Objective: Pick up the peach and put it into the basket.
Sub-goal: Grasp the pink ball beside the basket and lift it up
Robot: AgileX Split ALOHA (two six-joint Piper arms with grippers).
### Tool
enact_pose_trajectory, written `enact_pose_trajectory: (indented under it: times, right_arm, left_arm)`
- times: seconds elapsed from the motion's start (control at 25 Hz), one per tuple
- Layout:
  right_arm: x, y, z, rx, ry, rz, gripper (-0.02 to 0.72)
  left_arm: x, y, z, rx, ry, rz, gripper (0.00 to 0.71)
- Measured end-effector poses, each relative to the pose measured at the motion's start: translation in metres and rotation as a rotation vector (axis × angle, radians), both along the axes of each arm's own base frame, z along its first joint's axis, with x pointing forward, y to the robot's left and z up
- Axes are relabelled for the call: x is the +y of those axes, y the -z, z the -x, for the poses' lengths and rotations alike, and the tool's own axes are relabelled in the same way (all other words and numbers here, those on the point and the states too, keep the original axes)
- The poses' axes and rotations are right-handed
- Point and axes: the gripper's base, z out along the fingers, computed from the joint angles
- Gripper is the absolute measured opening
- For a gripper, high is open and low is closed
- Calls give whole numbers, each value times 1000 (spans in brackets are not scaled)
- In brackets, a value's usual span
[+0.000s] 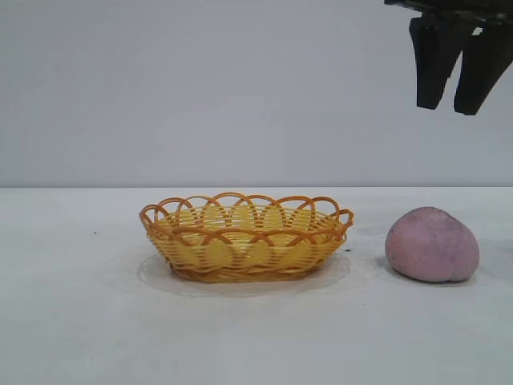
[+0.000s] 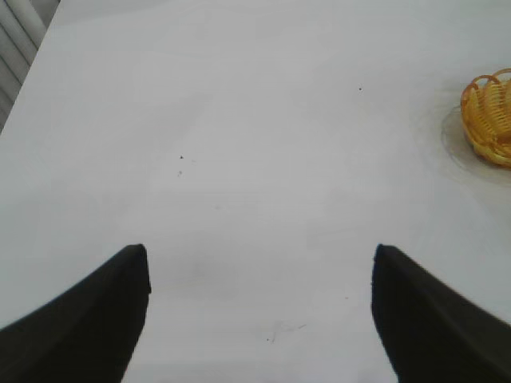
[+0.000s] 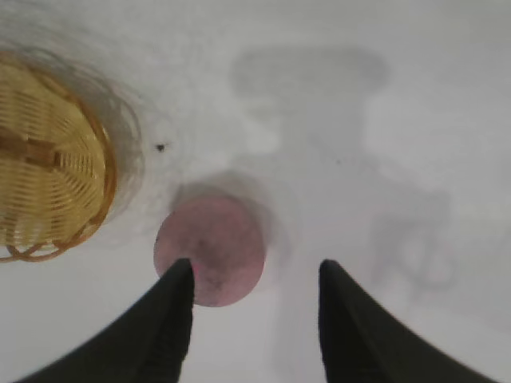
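The pinkish-purple peach point(image 1: 433, 245) rests on the white table to the right of the basket point(image 1: 245, 237), a shallow yellow woven oval with an orange looped rim and nothing in it. My right gripper point(image 1: 449, 107) hangs high above the peach, open and holding nothing. From the right wrist view the peach point(image 3: 214, 247) lies far below, partly behind one fingertip, with the basket point(image 3: 49, 183) off to one side. My left gripper point(image 2: 259, 255) is open over bare table, and the basket's edge point(image 2: 489, 118) shows far off.
White tabletop point(image 1: 80, 321) spreads all around the basket and peach, against a plain pale wall. A small dark speck point(image 3: 160, 147) lies on the table between basket and peach. The table's edge and a ribbed panel point(image 2: 17, 40) show in the left wrist view.
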Motion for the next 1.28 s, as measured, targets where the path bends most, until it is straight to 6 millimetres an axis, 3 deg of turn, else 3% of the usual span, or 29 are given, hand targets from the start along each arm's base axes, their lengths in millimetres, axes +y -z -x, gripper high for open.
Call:
enact_pose_trajectory:
  times: [0.12, 0.52, 0.88, 1.08, 1.16, 1.2, 1.28]
  right_arm:
    - [10, 3, 6, 15, -11, 8, 349]
    - [13, 59, 9, 179, 4, 65, 349]
    - [18, 87, 5, 206, 7, 52, 349]
    - [18, 92, 3, 206, 9, 53, 87]
    - [18, 92, 3, 207, 7, 53, 58]
    - [18, 92, 3, 209, 7, 54, 0]
    - [18, 89, 3, 220, 3, 56, 0]
  left_arm:
    - [0, 0, 0, 0, 0, 0, 563]
    - [0, 0, 0, 2, 0, 0, 563]
    - [0, 0, 0, 2, 0, 0, 563]
    - [0, 0, 0, 2, 0, 0, 563]
    - [0, 0, 0, 2, 0, 0, 563]
    - [0, 0, 0, 2, 0, 0, 563]
    - [0, 0, 0, 2, 0, 0, 563]
